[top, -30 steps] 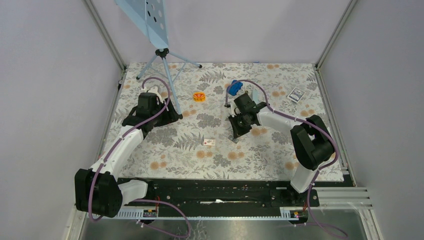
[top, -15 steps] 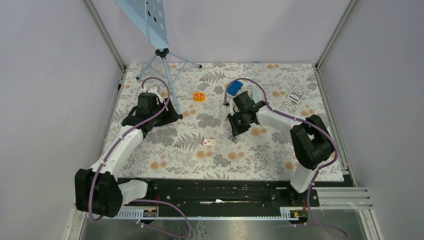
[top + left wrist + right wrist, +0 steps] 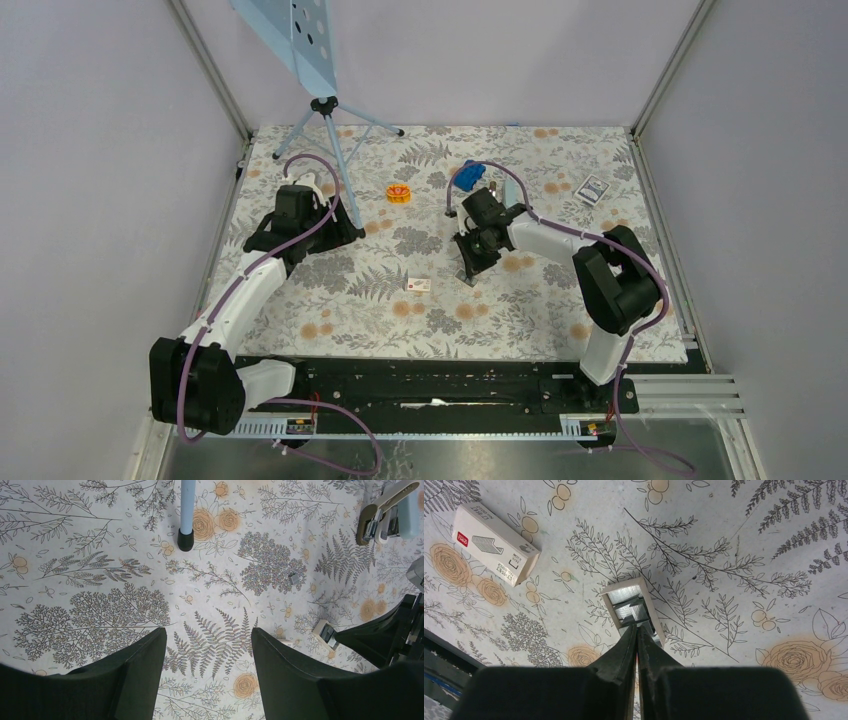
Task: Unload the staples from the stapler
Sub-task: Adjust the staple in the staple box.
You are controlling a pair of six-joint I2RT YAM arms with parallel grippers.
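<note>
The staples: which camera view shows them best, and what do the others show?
The right wrist view: there the staples lie close and sharp, a short silvery strip at the tip of the shut right gripper. The top view shows only a pale speck; the left wrist view shows a small piece near its right edge.

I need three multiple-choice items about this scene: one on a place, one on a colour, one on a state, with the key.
1. The tips of the right gripper are: A at the staples; B at the stapler; C at the tripod foot.
2. The small round thing on the floral mat is: A green; B orange; C black.
3. The left gripper is: A shut on the staple box; B shut, empty; C open, empty.
Key: 1 A, its shut tips overlap the silvery strips; 2 B, plain from above; 3 C, only mat shows between its fingers.
</note>
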